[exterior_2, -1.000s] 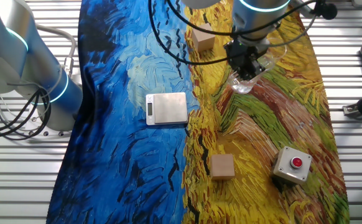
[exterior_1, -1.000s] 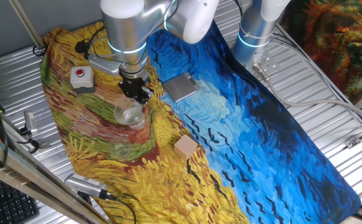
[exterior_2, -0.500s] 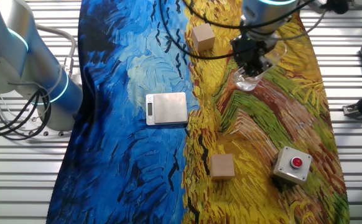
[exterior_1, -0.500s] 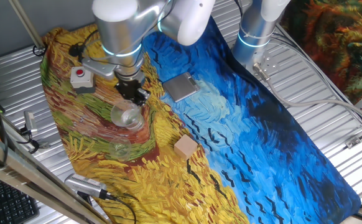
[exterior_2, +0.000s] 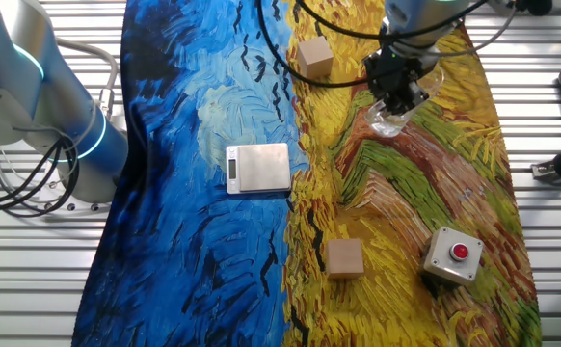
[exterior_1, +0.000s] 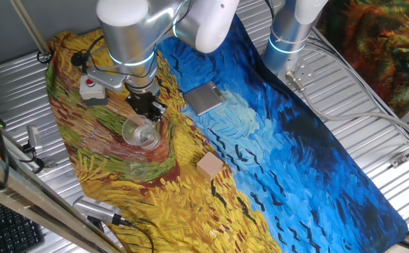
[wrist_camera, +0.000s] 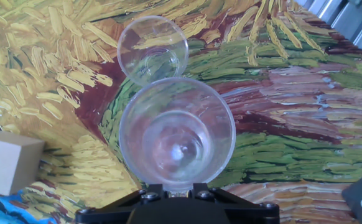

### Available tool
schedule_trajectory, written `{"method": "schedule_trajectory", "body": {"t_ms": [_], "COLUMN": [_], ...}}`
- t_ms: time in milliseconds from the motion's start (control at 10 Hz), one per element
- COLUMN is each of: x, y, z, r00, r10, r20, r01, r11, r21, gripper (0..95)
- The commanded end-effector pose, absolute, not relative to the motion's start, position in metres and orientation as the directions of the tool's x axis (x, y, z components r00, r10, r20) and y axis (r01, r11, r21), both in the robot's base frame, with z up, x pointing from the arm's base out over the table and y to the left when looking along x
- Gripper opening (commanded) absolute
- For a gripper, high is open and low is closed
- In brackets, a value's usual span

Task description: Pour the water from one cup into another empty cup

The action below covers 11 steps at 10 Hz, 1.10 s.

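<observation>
The jaws of the gripper (exterior_1: 146,112) are closed on the side wall of the larger clear tumbler (wrist_camera: 176,132), which they hold lifted off the cloth and upright, its wide rim facing up. In the hand view the tumbler's mouth fills the middle of the picture, with the black jaw housing just under it and bright glints at its thick bottom; whether those glints are the water or only glass cannot be told. Just beyond the tumbler's rim, and overlapped by it in that view, the smaller clear cup (wrist_camera: 152,49) stands upright on the yellow strokes of the painted cloth (exterior_1: 176,190). In one fixed view the tumbler (exterior_1: 140,133) hangs below the silver arm, and the smaller cup (exterior_1: 135,169) shows only as a faint outline on the cloth just nearer the camera. In the other fixed view the tumbler (exterior_2: 392,118) is seen under the black gripper (exterior_2: 397,85), over the green and brown part of the cloth. A wooden block (exterior_1: 209,166) lies near the cups towards the blue half of the cloth; a second block (exterior_2: 344,258) lies well apart. A small silver scale (exterior_2: 258,167) rests on the blue half, and a grey box with a red button (exterior_2: 451,255) sits on the yellow half. The cloth covers a ribbed metal bench (exterior_1: 373,105).
</observation>
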<state>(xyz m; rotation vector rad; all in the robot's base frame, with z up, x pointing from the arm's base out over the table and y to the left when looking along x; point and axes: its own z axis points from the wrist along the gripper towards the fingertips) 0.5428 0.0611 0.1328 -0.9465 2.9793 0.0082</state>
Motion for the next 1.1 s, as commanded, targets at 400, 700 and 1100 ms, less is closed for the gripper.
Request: {"method": "schedule_trajectory", "body": {"t_ms": [400,700,1100], "x": [0.5494,0.5496,0.5497], "y": [0.0655,0.0655,0.0655], "z": [0.1382,0.1380,0.1376], "r00": [-0.816,-0.816,-0.815], "r10": [-0.577,-0.576,-0.570], "r20": [0.010,0.044,0.101], "r01": [-0.577,-0.576,-0.574], "r11": [0.816,0.817,0.819], "r21": [0.005,0.003,-0.003], "gripper": [0.0,0.0,0.0]}}
